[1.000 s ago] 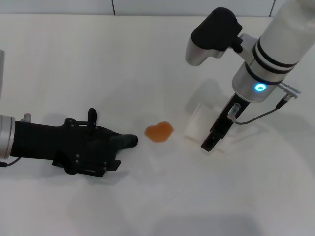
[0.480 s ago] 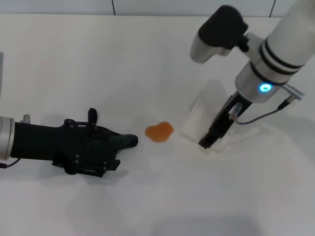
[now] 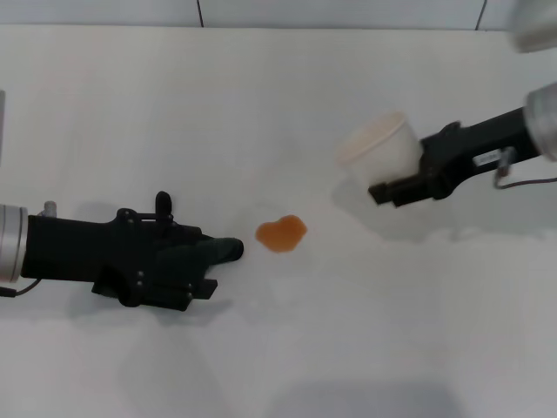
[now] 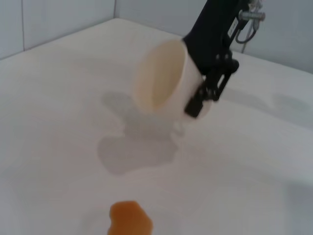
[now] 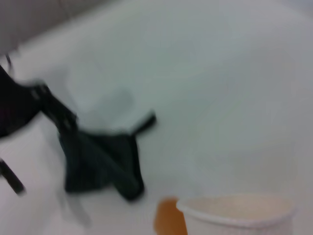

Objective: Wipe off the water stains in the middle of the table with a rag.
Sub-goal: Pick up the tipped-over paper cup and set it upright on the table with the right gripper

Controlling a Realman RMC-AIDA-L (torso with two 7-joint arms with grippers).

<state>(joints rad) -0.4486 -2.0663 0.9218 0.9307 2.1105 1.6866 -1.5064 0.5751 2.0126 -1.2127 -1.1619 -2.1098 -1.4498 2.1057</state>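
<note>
The water stain (image 3: 280, 233) is a small orange blotch on the white table (image 3: 261, 96). It also shows in the left wrist view (image 4: 129, 218) and the right wrist view (image 5: 168, 218). My left gripper (image 3: 213, 257) lies on the table left of the stain, shut on the dark rag (image 3: 228, 250), whose tip ends a short way from the blotch. The rag (image 5: 102, 164) shows crumpled in the right wrist view. My right gripper (image 3: 393, 187) is shut on a white paper cup (image 3: 379, 150), holding it above the table right of the stain. The cup (image 4: 161, 78) is tilted, mouth open.
A tiled wall edge (image 3: 200, 12) runs along the table's far side. The cup's shadow (image 4: 137, 147) falls on the table beyond the stain.
The right gripper has swung the cup up from low beside the stain and carried it right and away. The left gripper, the rag and the stain have not moved.
</note>
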